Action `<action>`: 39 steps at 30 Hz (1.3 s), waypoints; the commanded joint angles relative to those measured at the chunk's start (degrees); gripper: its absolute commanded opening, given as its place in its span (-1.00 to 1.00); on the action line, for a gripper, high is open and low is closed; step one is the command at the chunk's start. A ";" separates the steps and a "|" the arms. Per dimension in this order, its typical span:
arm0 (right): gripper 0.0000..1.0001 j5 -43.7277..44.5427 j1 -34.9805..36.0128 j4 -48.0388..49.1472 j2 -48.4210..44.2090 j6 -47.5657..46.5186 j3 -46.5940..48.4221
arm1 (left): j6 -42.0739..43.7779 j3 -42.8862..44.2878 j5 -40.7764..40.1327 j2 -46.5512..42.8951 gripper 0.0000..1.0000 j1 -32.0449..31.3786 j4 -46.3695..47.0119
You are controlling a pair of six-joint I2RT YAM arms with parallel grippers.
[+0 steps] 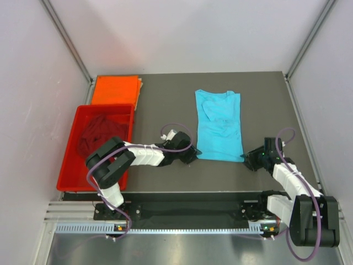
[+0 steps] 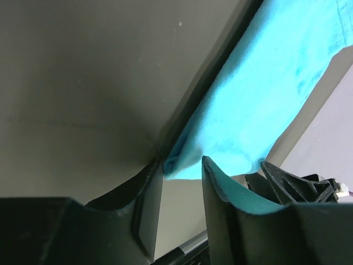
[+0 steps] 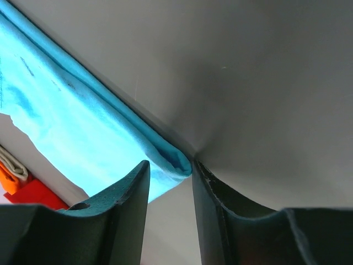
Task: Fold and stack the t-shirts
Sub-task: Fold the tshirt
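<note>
The jaws of the left gripper [image 2: 181, 162] are seen narrowly parted. The near left corner of the turquoise-blue t-shirt [image 1: 219, 130] lies between their tips, and the cloth is not seen to be pinched. The jaws of the right gripper [image 3: 169, 164] are likewise held narrowly apart, with the shirt's near right corner, a rolled double edge, set between the tips. In both wrist views the dark fingers are lowered close to the grey surface [image 1: 165, 99], and bare surface is visible in the gap between them.

From above, the turquoise-blue t-shirt is shown lying flat as a long narrow shape, folded in at the sides, with its collar at the far end and its hem nearest the arms. The two grippers are placed at either end of that hem.

Well to the left, the orange t-shirt [image 1: 116, 90] is laid as a flat folded rectangle at the far left corner of the surface. Just in front of it a red plastic tray [image 1: 70, 144] is set, its far rim touching or overlapping the orange cloth. The maroon t-shirt [image 1: 98, 135] is held inside the tray, crumpled and unfolded. A purple cable [image 1: 179, 128] is looped above the left arm.
</note>
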 commanded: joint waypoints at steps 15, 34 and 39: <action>-1.00 6.78 -0.44 -6.25 -5.67 -8.74 0.90 | 6.81 2.56 -6.00 -2.48 -1.00 -2.14 -8.86; -1.00 6.96 -0.44 -22.08 -28.17 -16.65 7.22 | 13.32 2.12 -9.34 -15.41 -1.00 -8.38 -15.27; -1.00 5.11 -0.44 -18.57 -27.22 -18.59 9.16 | 18.06 6.24 -9.43 -13.31 -1.00 -8.21 -15.36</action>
